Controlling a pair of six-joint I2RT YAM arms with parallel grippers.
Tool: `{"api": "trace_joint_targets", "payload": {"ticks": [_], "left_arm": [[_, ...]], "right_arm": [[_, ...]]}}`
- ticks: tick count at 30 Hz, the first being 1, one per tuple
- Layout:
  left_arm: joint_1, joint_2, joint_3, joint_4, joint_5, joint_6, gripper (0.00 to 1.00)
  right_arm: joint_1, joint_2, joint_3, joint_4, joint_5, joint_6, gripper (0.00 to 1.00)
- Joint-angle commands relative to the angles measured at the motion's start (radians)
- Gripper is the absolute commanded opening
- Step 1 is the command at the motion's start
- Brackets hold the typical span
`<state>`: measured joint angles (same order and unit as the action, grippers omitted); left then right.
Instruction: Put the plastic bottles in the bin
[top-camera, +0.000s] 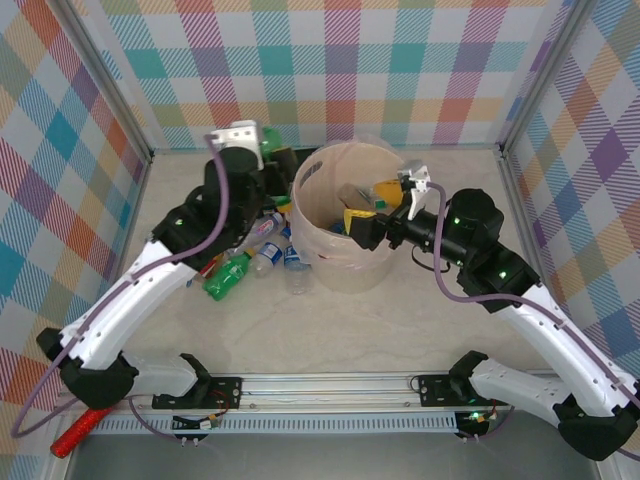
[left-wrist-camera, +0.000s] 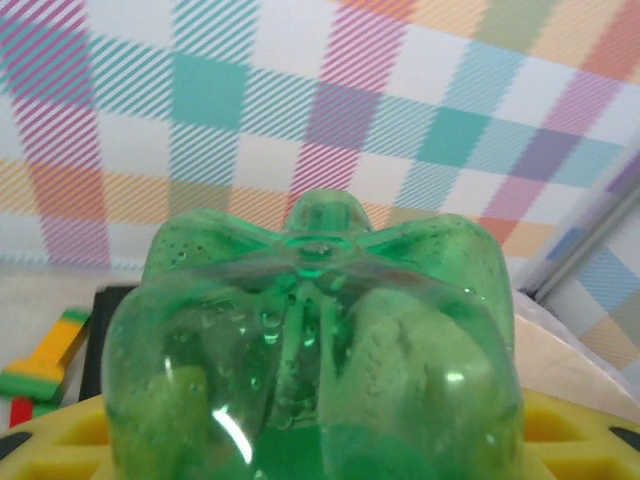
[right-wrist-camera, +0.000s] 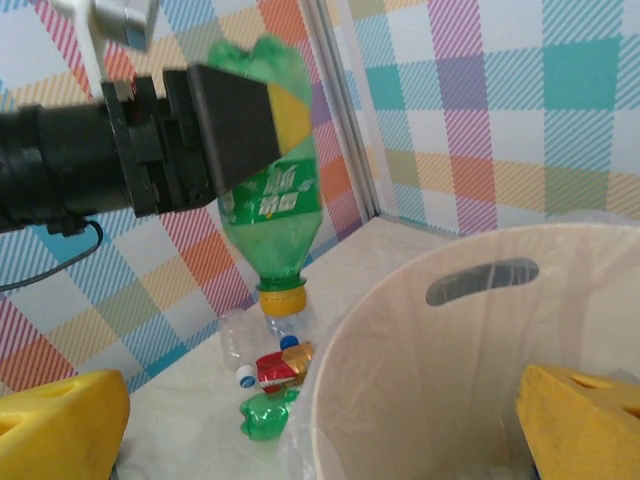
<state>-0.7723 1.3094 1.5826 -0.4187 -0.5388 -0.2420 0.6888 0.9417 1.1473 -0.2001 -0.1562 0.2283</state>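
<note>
The left tool (right-wrist-camera: 255, 125) is clamped across the upper body of a green bottle (right-wrist-camera: 272, 205), which hangs upside down with its yellow cap (right-wrist-camera: 280, 300) pointing at the tabletop (top-camera: 400, 330). The bottle is in the air just beside the far-left rim of the bin (top-camera: 330, 262), not yet over the opening. Its lobed base (left-wrist-camera: 320, 330) faces the left wrist camera, and small droplets bead the inside of the plastic there.

It looks like thin, glossy, translucent plastic with a green printed label around the waist. It should be very light, somewhat slippery, and likely to dent under a hard squeeze. The label band or the stiffer shoulder probably gives the surest hold, while the ribbed base resists crushing best.

The right tool (right-wrist-camera: 322, 405) sits at the bin's rim with its yellow fingers (right-wrist-camera: 60, 425) spread wide and nothing between them. The bin is a wide, round, smooth-walled bucket, pale beige inside, with a slotted handle hole.

More bottles (top-camera: 262, 262) lie in a loose heap on the tabletop, close against the left of the bin: one green (top-camera: 228, 276), several clear with blue caps, and one with a red label (right-wrist-camera: 272, 366).
</note>
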Motion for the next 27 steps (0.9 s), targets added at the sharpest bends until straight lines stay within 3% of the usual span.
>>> {"api": "trace_joint_targets", "payload": {"ticks": [1,11,20,25,27], "left_arm": [[-0.041,0.054,0.054,0.132,-0.027,0.215,0.55],[-0.065,0.195,0.070,0.315,0.162,0.293,0.55],[-0.075,0.279,0.063,0.368,0.211,0.250,0.56],[-0.074,0.274,0.052,0.357,0.186,0.231,0.73],[-0.074,0.262,0.041,0.354,0.166,0.227,0.89]], "right_arm": [[0.006,-0.029,-0.021,-0.018,0.041,-0.001,0.99],[0.007,-0.109,-0.067,-0.038,0.099,-0.003,0.99],[0.006,-0.111,-0.075,-0.042,0.102,0.005,0.99],[0.006,-0.106,-0.074,-0.045,0.094,0.010,0.99],[0.007,-0.108,-0.077,-0.042,0.094,0.009,0.99]]}}
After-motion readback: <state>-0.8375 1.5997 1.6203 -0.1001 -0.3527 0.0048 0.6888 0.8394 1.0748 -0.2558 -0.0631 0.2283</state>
